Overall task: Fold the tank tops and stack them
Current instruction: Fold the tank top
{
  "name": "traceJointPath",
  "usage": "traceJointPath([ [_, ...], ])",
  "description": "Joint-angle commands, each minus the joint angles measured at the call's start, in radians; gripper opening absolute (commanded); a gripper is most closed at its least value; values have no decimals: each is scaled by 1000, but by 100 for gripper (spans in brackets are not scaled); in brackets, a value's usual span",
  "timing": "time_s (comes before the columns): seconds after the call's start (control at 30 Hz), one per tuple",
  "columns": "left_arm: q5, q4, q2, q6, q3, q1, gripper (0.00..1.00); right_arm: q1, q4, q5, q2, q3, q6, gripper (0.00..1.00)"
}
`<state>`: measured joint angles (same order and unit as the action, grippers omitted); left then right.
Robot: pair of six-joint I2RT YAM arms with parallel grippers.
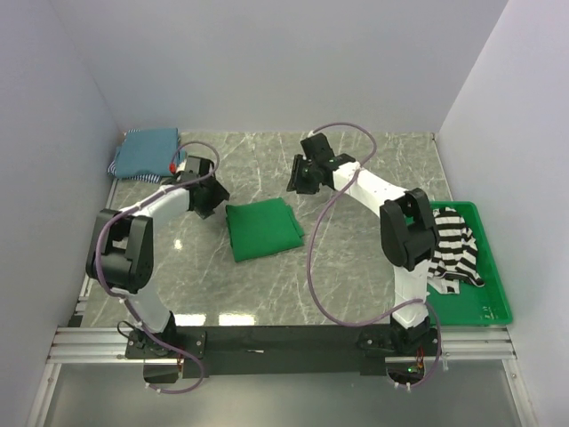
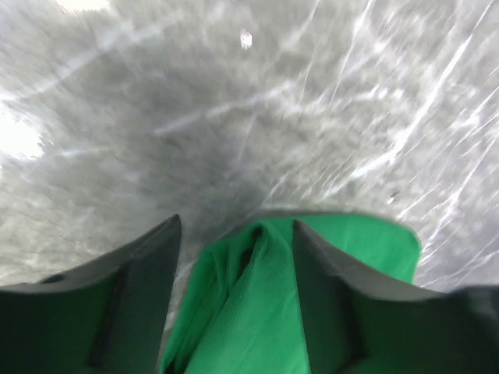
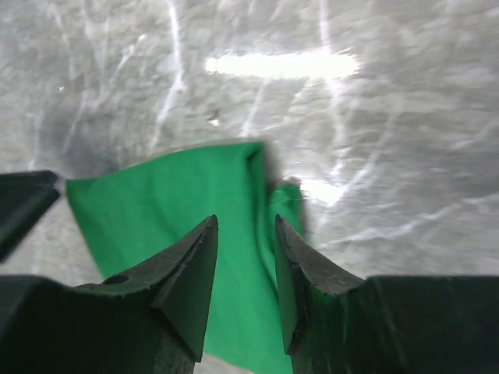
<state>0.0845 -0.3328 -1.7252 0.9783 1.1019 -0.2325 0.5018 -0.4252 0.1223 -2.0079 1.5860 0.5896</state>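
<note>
Green top (image 1: 264, 229) folded into square, flat on table (image 1: 373, 156) mid-way between arms. Left gripper (image 2: 236, 234) at its left edge, jaws apart, fabric showing in gap, not pinched. Right gripper (image 3: 245, 234) over its far right corner, jaws parted, nothing held. Striped top (image 1: 455, 242) crumpled in tray (image 1: 496, 307) at right. Teal tops (image 1: 147, 151) folded, far left corner.
</note>
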Motion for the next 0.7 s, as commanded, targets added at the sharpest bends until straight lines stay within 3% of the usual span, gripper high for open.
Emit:
traceJointPath([
  [0.0, -12, 43, 97, -39, 49, 5, 65, 1, -14, -59, 92, 48, -70, 43],
  [0.17, -27, -2, 222, -20, -86, 5, 67, 73, -40, -185, 195, -82, -114, 43],
  [0.33, -205, 182, 354, -21, -334, -7, 75, 168, -17, -263, 235, -176, -142, 43],
  [0.43, -262, 248, 349, -39, -385, -30, 76, 175, 9, -247, 203, -192, -131, 43],
  [0.67, -151, 169, 217, -3, -361, -57, 70, 173, 31, -273, 84, -153, -119, 43],
])
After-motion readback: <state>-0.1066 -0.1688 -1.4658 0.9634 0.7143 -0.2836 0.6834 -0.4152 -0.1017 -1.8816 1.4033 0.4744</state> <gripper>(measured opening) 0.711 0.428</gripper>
